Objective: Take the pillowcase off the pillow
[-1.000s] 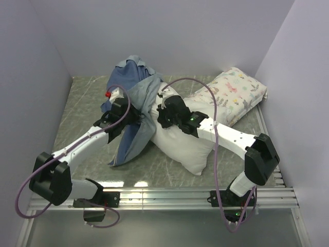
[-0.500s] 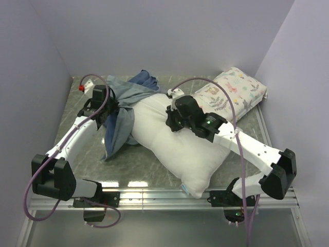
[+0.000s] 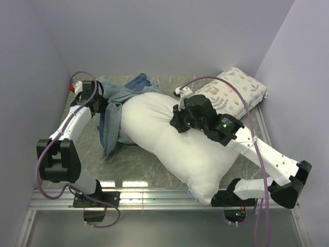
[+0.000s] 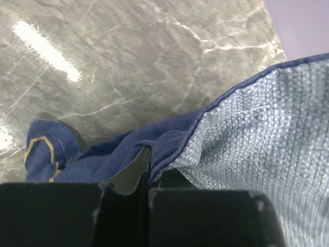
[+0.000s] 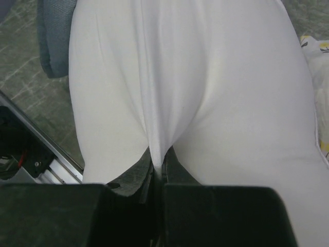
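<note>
pillowcase point(image 3: 114, 105) pinched in the closed left gripper point(image 4: 145, 165), left of the pillow point(image 3: 167, 146), which the right gripper point(image 5: 159, 163) clamps as an anchor for peeling.

The pillow point(image 5: 195, 77) is smooth white cloth with a faint sheen. The pillowcase point(image 4: 257, 134) is limp fabric, coarsely woven and matt on its pale inner side. The table point(image 4: 128, 62) has a glossy grey marble-look surface with bright reflections.

plain pale lilac walls point(image 3: 169, 36) enclose a glossy grey marble-patterned tabletop point(image 3: 128, 162) with bright light glare.
</note>
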Controlling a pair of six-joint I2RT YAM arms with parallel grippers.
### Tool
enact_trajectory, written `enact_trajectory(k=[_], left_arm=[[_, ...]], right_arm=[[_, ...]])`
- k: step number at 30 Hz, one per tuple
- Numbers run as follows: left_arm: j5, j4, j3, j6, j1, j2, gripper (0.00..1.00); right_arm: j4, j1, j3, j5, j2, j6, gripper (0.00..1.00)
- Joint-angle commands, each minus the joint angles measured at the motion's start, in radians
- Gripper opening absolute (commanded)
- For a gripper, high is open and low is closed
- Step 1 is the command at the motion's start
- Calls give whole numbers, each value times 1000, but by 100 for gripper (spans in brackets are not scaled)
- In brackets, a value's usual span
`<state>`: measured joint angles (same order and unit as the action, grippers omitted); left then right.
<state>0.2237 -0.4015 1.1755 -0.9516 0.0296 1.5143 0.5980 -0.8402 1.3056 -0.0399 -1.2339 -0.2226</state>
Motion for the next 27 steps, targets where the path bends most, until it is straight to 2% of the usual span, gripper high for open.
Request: enact_trajectory(k=[1,14,19,27], left_arm=[[126,30,65,-4,-92,43,0],[143,-22,75,-50,-226,113,0],[120,-27,95,-61,-227,152,0],[114,-14,96,-38,-232,173,0]], right_arm=[[-56,4,126,-28,131,19,0],[-27,4,191,-46,143,22,0],[6,4,268,-60,140,26,0],[6,6,284,-71,155,23,0]])
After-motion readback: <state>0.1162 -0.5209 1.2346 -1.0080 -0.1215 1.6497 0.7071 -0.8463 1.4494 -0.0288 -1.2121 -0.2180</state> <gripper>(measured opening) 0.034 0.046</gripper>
